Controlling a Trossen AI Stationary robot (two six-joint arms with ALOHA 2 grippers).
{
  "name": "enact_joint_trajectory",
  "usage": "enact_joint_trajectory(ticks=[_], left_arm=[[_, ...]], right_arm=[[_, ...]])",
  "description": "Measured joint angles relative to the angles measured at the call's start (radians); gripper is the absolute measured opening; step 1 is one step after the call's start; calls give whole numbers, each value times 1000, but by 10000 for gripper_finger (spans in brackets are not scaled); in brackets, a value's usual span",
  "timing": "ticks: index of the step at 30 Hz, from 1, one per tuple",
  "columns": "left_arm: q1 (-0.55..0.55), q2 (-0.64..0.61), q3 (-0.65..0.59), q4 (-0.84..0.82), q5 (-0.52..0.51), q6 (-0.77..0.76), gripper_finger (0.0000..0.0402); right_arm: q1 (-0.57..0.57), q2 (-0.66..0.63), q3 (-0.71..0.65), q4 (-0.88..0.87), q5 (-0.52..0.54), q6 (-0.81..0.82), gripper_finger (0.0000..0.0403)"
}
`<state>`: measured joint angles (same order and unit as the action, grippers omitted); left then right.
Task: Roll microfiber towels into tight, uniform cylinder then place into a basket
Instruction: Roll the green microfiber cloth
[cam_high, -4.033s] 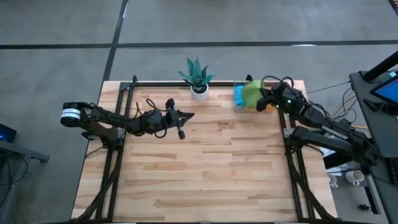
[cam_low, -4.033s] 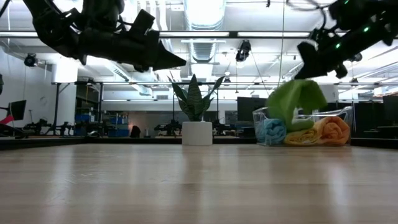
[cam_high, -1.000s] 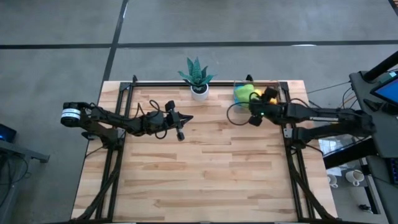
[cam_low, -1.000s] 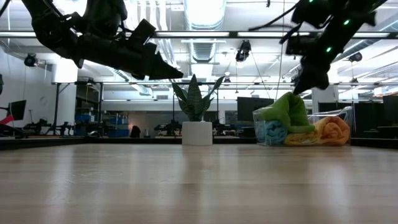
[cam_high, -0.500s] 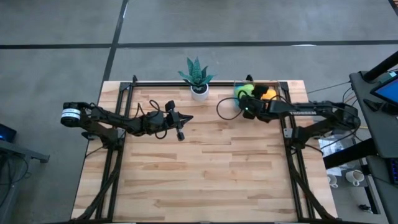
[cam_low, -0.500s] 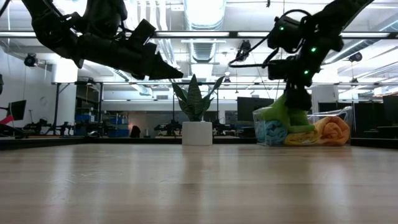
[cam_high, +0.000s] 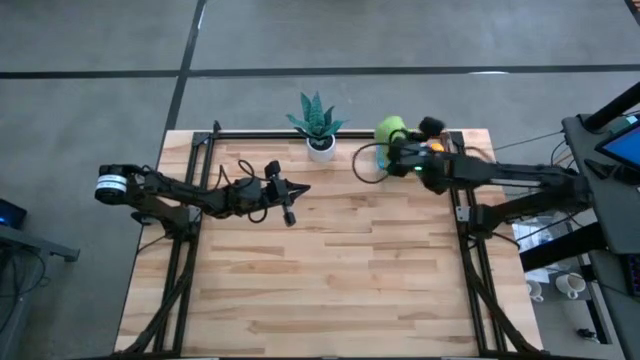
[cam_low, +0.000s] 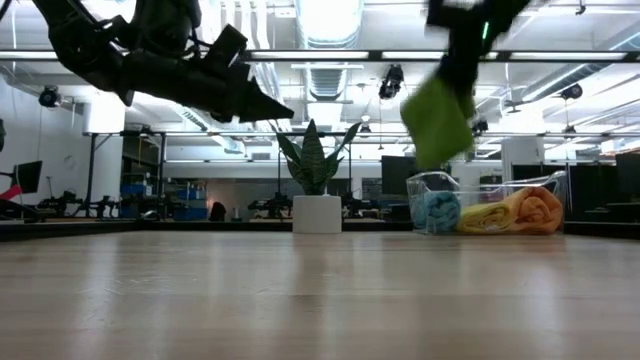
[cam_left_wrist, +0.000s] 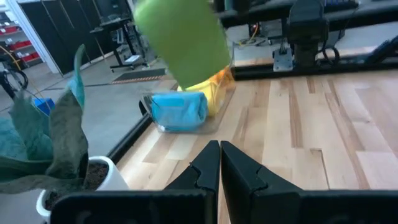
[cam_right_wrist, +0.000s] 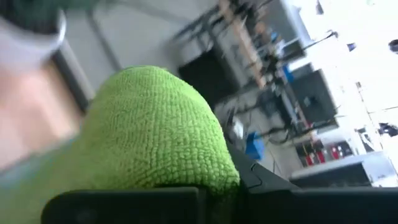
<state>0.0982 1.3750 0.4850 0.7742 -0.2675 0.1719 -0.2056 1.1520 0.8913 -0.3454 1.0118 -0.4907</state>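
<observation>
One green towel (cam_low: 438, 120) pinched in the closed right pincer (cam_high: 400, 150), lifted clear above the basket (cam_low: 490, 205). Soft, light, floppy; likely best gripped mid-roll to stop unravelling. Left of the basket, near the plant (cam_high: 318, 122), left pincer (cam_high: 290, 190) shut, empty, above the bench (cam_high: 330, 270).

This is a robotics lab or open-plan workshop. A light wooden worktop (cam_high: 330, 270) stands on a grey concrete floor (cam_high: 300, 40). Behind it, the low view shows exposed ceiling ducts (cam_low: 330, 25), strip lighting, black metal racks (cam_low: 150, 190) and dark monitors (cam_low: 395, 175) on distant benches.
</observation>
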Motion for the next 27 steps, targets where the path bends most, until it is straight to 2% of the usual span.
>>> enact_joint_trajectory(ticks=[3,5,8,11,14,19,24,27], left_arm=[[-1,-29,0,-9,0,-1,0],[-6,-52,0,-23,0,-7,0],[-29,-109,0,-78,0,-8,0],[-64,-180,0,-149,0,-7,0],[-109,-260,0,-210,-8,-7,0],[-190,-365,-1,-322,-115,9,0],[-247,-397,-2,-367,-234,26,0],[-251,-393,-2,-366,-244,42,0]], right_arm=[[91,-66,136,-93,72,15,10],[148,-91,225,-175,82,77,9],[224,-103,339,-297,37,251,9],[278,-88,391,-380,4,416,9],[303,-52,394,-431,-19,548,9],[306,41,347,-421,-182,744,9],[306,168,281,-394,-250,732,9],[314,255,263,-375,-217,647,9]])
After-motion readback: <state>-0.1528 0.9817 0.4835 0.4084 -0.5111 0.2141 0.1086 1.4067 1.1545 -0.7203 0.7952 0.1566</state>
